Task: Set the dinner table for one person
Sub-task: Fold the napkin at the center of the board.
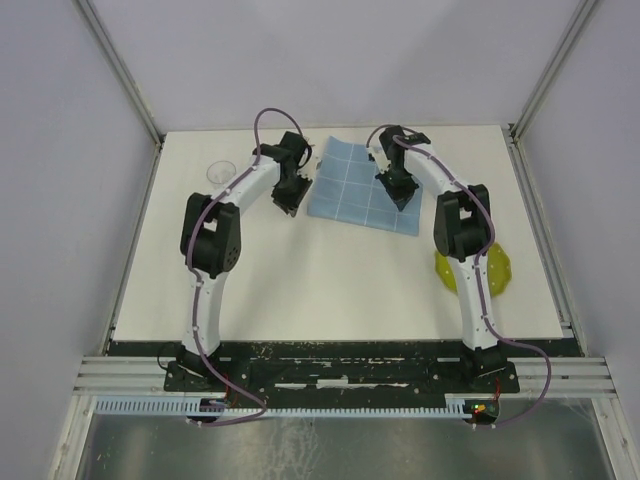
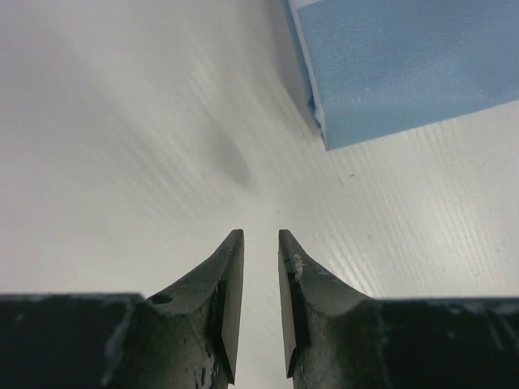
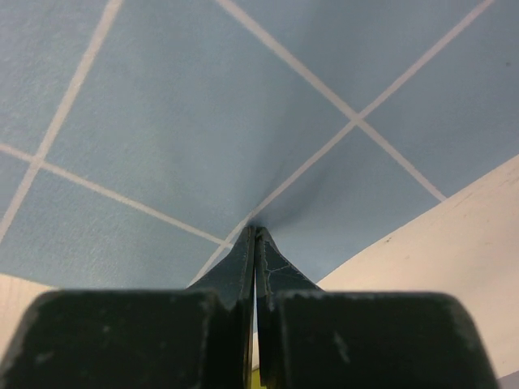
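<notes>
Containers: one clear round vessel (image 1: 220, 172) at far left of dinner table (image 1: 330, 280), contents not discernible. One yellow-green dish (image 1: 497, 270) near right edge, partly hidden behind right arm, contents hidden.

Counts: one light-blue white-gridded cloth (image 1: 350, 185), lying mostly flat on far middle of table, which spans whole workspace. Two arms.

Left gripper (image 2: 259, 235): jaws narrowly apart, nothing between, over bare table just beside cloth's corner.

Right gripper (image 3: 255, 228): jaws pressed together, pinching puckered cloth.

no readable text, label, brand, number or sign in any view, light-blue cloth (image 1: 350, 185) carrying only plain white grid lines, off-white surface (image 1: 330, 280) bare of markings
</notes>
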Controlling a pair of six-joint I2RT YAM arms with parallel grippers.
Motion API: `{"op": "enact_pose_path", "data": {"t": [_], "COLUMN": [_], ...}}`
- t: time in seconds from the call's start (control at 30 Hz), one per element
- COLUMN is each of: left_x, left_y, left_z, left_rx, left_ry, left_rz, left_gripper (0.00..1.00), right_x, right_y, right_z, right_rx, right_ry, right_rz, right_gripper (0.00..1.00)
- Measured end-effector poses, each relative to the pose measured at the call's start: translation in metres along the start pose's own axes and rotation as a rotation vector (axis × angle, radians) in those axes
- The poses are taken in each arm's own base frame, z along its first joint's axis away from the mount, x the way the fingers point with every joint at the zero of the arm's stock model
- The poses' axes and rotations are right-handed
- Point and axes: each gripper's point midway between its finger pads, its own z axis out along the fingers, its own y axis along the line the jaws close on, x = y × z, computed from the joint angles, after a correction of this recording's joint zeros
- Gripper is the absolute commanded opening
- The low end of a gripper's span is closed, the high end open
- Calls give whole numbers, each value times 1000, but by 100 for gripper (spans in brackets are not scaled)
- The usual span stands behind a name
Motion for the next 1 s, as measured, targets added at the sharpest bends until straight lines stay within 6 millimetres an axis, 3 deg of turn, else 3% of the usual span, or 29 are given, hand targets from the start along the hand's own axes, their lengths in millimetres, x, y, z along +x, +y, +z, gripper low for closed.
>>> {"op": "enact_pose_path", "data": {"t": [0.07, 0.17, 0.23, 0.33, 0.43, 0.57, 0.73, 1.0], "left_x": [-7, -18, -24, -28, -27, -4, 26, 35], "left_y": [4, 14, 24, 43, 61, 113, 146, 133], "left_z": [-16, -46, -68, -96, -108, -120, -132, -146], "left_rx": [-27, -82, -123, -185, -222, -285, -338, -333], "left_ry": [-35, -102, -148, -202, -220, -210, -184, -198], "left_rz": [1, -1, -12, -39, -72, -178, -257, -243], "left_gripper": [30, 31, 30, 31, 31, 32, 32, 33], "right_x": [1, 0, -1, -7, -13, -17, -19, -22], "right_y": [7, 24, 39, 71, 96, 128, 129, 119], "right_z": [-3, -11, -20, -38, -49, -52, -42, -15], "right_rx": [-19, -45, -52, -49, -46, -41, -35, -14], "right_ry": [4, -7, -18, -54, -86, -107, -100, -61], "right_rz": [-36, -102, -155, -255, -323, -412, -420, -405], "right_gripper": [8, 40, 48, 50, 51, 52, 52, 52]}}
